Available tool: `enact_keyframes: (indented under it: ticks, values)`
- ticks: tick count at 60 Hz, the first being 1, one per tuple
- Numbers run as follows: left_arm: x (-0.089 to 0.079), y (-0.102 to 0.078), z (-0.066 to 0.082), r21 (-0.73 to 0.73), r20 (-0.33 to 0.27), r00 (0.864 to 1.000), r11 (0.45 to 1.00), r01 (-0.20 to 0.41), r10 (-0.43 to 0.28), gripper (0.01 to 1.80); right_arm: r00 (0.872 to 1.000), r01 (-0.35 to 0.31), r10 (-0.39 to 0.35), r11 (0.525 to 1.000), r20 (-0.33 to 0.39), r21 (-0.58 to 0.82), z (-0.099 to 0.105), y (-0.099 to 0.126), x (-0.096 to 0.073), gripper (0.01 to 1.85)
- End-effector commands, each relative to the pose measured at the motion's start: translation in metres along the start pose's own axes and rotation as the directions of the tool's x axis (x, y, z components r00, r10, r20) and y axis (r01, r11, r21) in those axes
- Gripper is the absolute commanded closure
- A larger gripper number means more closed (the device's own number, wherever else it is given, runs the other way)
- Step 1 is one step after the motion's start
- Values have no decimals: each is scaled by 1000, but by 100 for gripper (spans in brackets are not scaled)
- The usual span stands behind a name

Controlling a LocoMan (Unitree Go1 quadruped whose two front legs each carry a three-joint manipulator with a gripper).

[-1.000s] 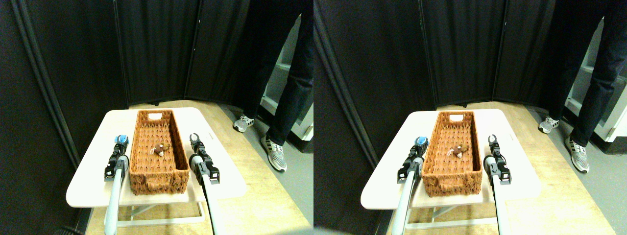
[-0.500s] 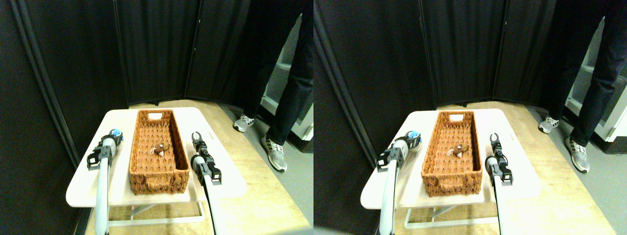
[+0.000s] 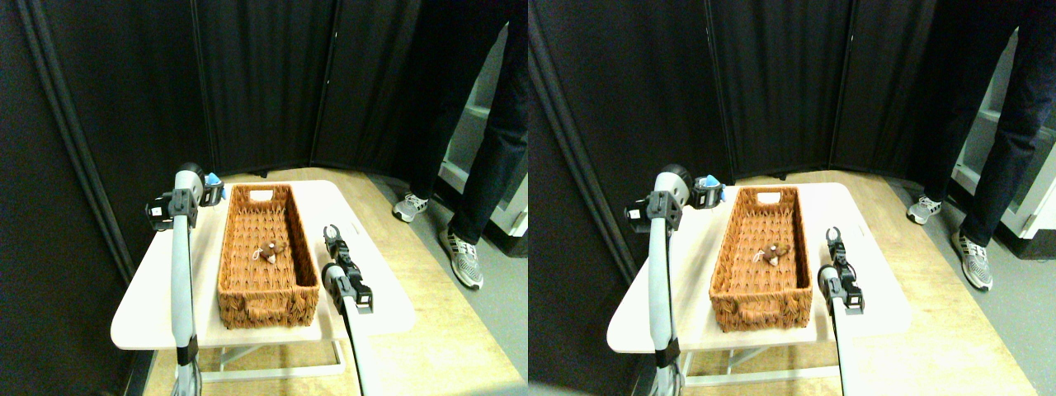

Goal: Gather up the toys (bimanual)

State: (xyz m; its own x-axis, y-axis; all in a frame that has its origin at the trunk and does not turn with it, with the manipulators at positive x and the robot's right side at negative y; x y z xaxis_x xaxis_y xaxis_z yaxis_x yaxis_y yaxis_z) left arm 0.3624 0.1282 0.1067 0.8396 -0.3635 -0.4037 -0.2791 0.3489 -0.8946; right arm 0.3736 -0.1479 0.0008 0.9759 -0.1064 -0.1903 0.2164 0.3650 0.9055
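Lift is what changed: your left gripper (image 3: pixel 213 190), clamped on the blue toy (image 3: pixel 214 179), has risen from the desk (image 3: pixel 148 285) to just left of the basket (image 3: pixel 266 290) rim, while the right gripper (image 3: pixel 332 234) waits wide.

I see black curtains (image 3: pixel 264 82) behind a pale counter (image 3: pixel 148 289) on a wooden floor (image 3: pixel 445 346), with white shelving (image 3: pixel 474 140) at right.

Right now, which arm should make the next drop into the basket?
Left. The left gripper holds the blue toy, raised beside the basket's far left corner. The right gripper is open and empty, low on the table's right side.
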Motion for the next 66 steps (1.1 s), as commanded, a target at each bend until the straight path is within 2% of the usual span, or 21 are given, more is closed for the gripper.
enact_keyframes:
  ticks: [1, 13, 17, 20, 31, 47, 53, 56, 58, 61, 62, 66]
  values:
    - [2, -13, -11, -33, -8, 1000, 999, 23, -23, 180, 999, -31, 31, 999, 19, 9, 4, 6, 1, 185]
    - [10, -19, -35, -67, -7, 1000, 998, 10, -11, 180, 999, -32, 32, 999, 25, 3, 4, 7, -2, 185]
    - [14, -15, -43, -74, 3, 1000, 997, 1, -1, 180, 999, -30, 30, 1000, 30, 9, 5, 7, -3, 185]
    - [17, -14, -48, -96, -17, 1000, 995, 8, -10, 180, 999, -29, 29, 1000, 31, 1, 6, 7, -4, 185]
    - [24, -8, -62, -146, -21, 1000, 989, -13, 10, 180, 999, -39, 39, 999, 27, 6, 8, 6, -2, 185]
    - [26, -4, -65, -154, -15, 999, 987, -43, 41, 180, 999, -40, 40, 999, 29, 13, 7, 4, 0, 185]
    - [27, -2, -62, -96, -21, 998, 994, -55, 53, 180, 999, -39, 39, 999, 28, 6, 6, 5, 1, 185]
    - [27, -1, -61, -84, -25, 998, 994, -65, 63, 169, 999, -42, 42, 999, 23, 7, 6, 5, 2, 185]
    - [26, 0, -60, -70, -26, 997, 994, -79, 77, 148, 999, -44, 44, 999, 21, 4, 6, 5, 2, 185]
    - [26, 0, -59, -75, -26, 997, 994, -80, 78, 140, 999, -45, 45, 999, 25, 3, 6, 6, 2, 185]
    - [25, 0, -58, -62, -21, 996, 994, -86, 85, 128, 999, -45, 45, 999, 25, -2, 6, 6, 2, 185]
    - [26, 1, -57, -59, -21, 996, 995, -83, 82, 120, 999, -41, 41, 999, 28, 0, 6, 6, 2, 185]
